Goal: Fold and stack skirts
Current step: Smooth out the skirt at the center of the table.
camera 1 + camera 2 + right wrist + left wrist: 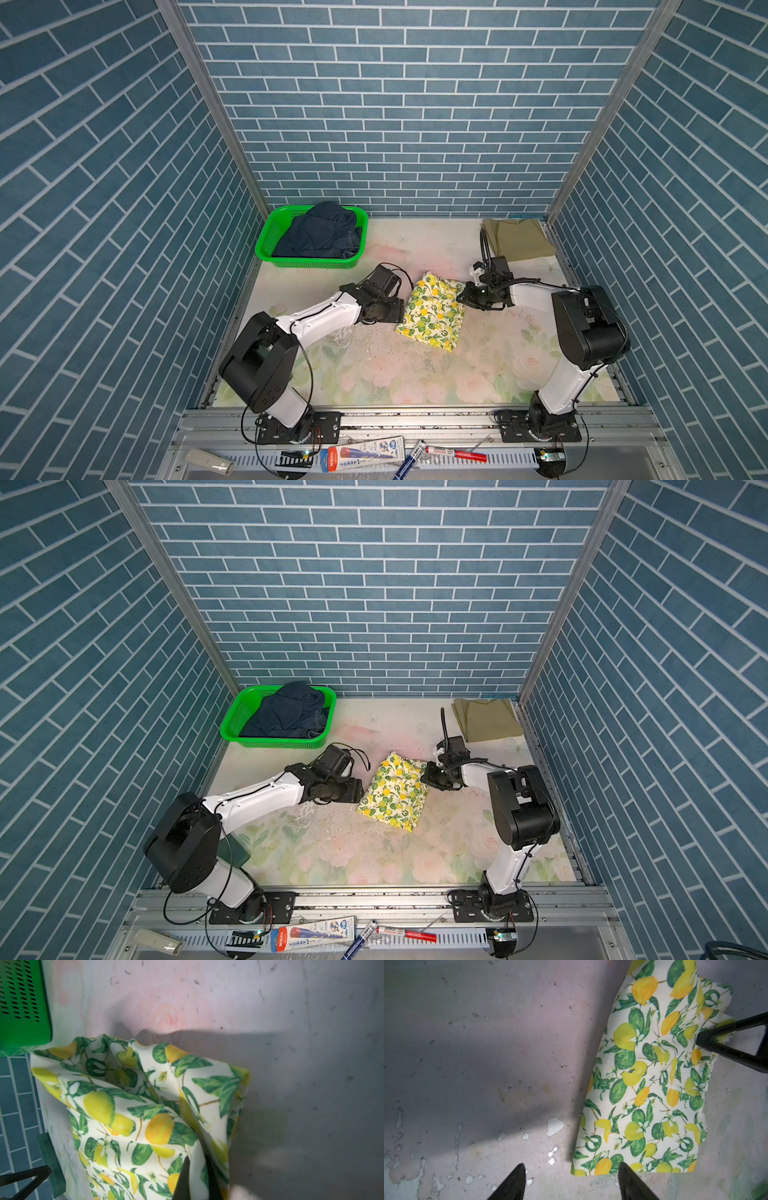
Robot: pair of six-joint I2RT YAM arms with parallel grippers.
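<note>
Mid-table I see the folded lemon skirt (432, 316); my left gripper (571, 1164) sits at its nine o'clock, jaws apart, empty, my right gripper (460, 296) clamped on its two o'clock corner. Farther back: denim skirt (320, 232) in the basket (266, 243) at eleven, olive skirt (519, 239) at one.

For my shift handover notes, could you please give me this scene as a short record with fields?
lemon-print skirt: folded, middle of the table, between the arms
olive skirt: folded flat, far right corner
navy denim skirt: crumpled in the green basket, far left
left pincer: open, empty, beside the lemon-print skirt's edge
right pincer: shut on a corner of the lemon-print skirt
stack: not yet made
</note>
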